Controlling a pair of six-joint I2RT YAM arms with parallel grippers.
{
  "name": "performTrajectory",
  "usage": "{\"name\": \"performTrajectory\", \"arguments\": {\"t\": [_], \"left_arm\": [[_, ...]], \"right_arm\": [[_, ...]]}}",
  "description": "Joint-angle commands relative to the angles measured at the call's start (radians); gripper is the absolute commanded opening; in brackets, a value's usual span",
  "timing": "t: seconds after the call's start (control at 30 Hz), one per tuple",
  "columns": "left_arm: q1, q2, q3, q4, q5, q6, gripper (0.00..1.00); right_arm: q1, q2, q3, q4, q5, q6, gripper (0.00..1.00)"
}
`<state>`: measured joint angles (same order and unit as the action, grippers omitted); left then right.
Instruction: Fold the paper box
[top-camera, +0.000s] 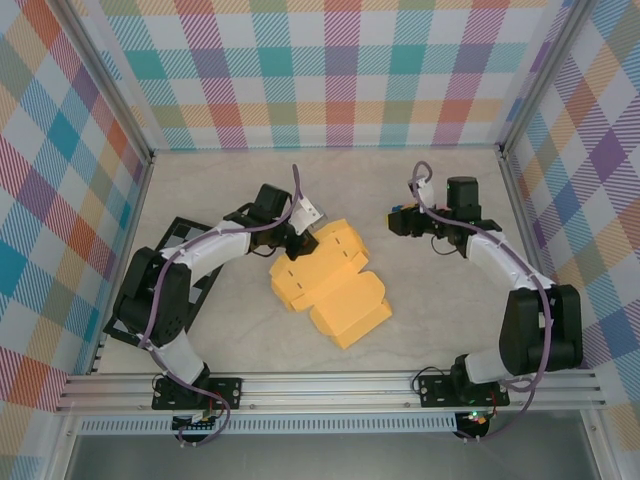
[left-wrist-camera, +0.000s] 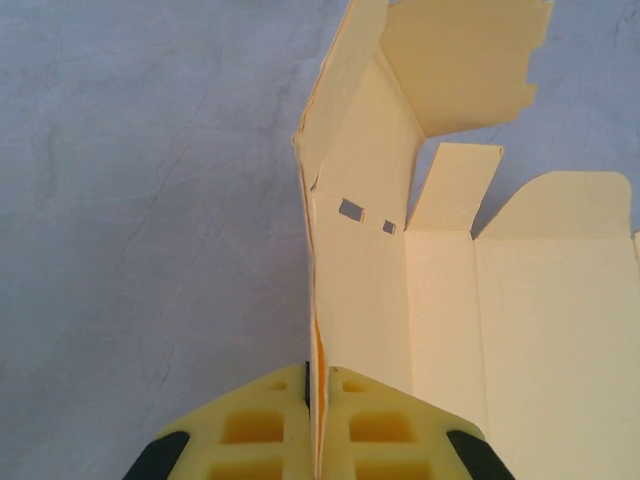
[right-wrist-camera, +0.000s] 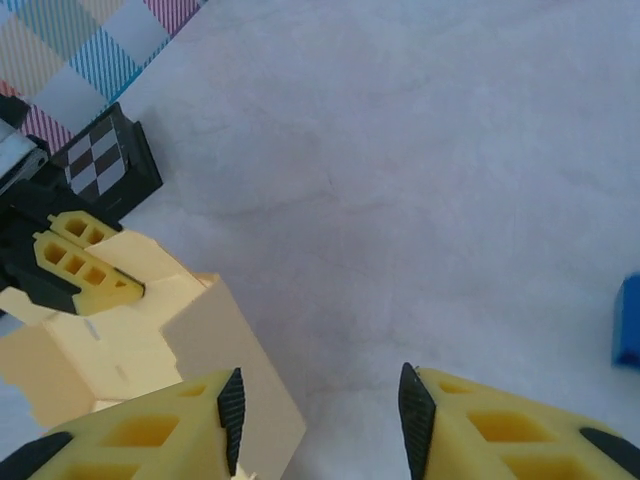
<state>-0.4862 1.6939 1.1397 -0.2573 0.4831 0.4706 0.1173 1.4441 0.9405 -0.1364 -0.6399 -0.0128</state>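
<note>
Pale tabletop, creased yellow paper box

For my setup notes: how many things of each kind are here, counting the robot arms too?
Robot arms: 2, the left arm and the right arm
Yellow paper box: 1
Black-and-white checkered board: 1
Small blue object, cut off at the picture's edge: 1
Total: 5

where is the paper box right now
In the top view the paper box lies mid-table, between the arms, nearer the left; the left gripper pinches its far-left panel.
</note>
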Motion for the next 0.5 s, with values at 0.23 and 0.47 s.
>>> {"name": "performTrajectory", "arguments": {"t": [0.23, 0.47], "left_arm": [[-0.07, -0.077, -0.049, 0.107, -0.192, 0.046, 0.02], [-0.069, -0.059, -0.046, 0.114, -0.182, 0.006, 0.02]], "right_arm": [[0.006, 0.094, 0.028, -0.267, -0.105, 0.787, 0.35], [0.036, 0.018, -0.041, -0.171, -0.035, 0.537, 0.51]]}}
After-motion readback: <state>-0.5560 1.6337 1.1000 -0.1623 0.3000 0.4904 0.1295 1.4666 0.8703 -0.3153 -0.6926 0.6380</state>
